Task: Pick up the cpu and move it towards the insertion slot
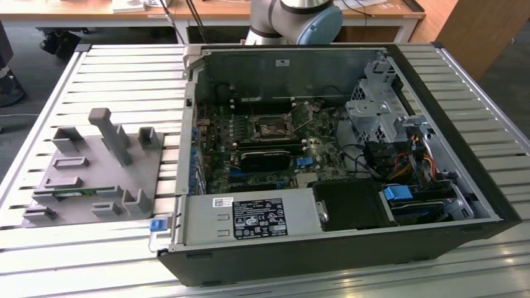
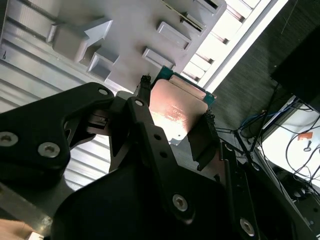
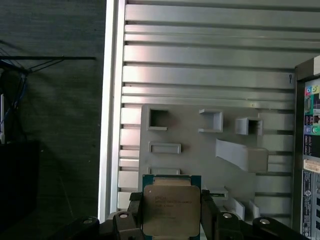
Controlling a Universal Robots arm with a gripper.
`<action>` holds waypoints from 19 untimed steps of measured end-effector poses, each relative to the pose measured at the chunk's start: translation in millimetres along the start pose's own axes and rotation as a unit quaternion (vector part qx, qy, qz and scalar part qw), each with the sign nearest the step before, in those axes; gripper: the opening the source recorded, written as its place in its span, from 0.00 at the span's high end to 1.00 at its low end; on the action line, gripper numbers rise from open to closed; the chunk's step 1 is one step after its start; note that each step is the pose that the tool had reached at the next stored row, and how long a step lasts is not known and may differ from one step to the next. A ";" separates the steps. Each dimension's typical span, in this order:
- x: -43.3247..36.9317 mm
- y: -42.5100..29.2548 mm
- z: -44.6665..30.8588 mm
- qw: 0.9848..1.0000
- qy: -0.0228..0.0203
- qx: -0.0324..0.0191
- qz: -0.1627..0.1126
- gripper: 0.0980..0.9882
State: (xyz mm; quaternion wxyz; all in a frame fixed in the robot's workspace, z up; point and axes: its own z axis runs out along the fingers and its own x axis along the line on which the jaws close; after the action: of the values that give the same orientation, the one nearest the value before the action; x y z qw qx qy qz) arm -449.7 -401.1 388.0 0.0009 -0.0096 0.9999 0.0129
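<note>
My gripper (image 3: pixel 171 216) is shut on the cpu (image 3: pixel 171 207), a flat square chip with a silver lid and a green rim. Black fingers (image 3: pixel 208 212) press on its two opposite edges. In the second wrist view the cpu (image 2: pixel 176 111) shows its shiny lid between the gripper (image 2: pixel 175 122) pads. It hangs in the air above the grey fixture plate (image 3: pixel 200 145) on the slatted table. The insertion slot (image 1: pixel 271 128), a silvery square frame with a dark centre, lies on the motherboard inside the open computer case (image 1: pixel 463 186).
In the exterior view the grey fixture plate (image 1: pixel 91 167) with raised blocks sits on the left, beside the case. A black heatsink block (image 1: pixel 263 160), cables and drive cages (image 1: pixel 373 118) crowd the case. The arm's base (image 1: pixel 294 18) rises behind the case.
</note>
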 end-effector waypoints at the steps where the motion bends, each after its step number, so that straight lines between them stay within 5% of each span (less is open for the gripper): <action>1: 0.0 0.0 -1.9 1.000 0.000 0.000 0.000 0.50; 9: -0.1 0.4 -14.6 1.000 0.000 0.000 0.000 0.50; 19: -7.5 0.2 -15.3 1.000 0.000 0.000 0.001 0.50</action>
State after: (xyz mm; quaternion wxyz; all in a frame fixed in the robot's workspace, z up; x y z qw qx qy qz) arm -442.2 -401.2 403.3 0.0008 -0.0089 0.9999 0.0126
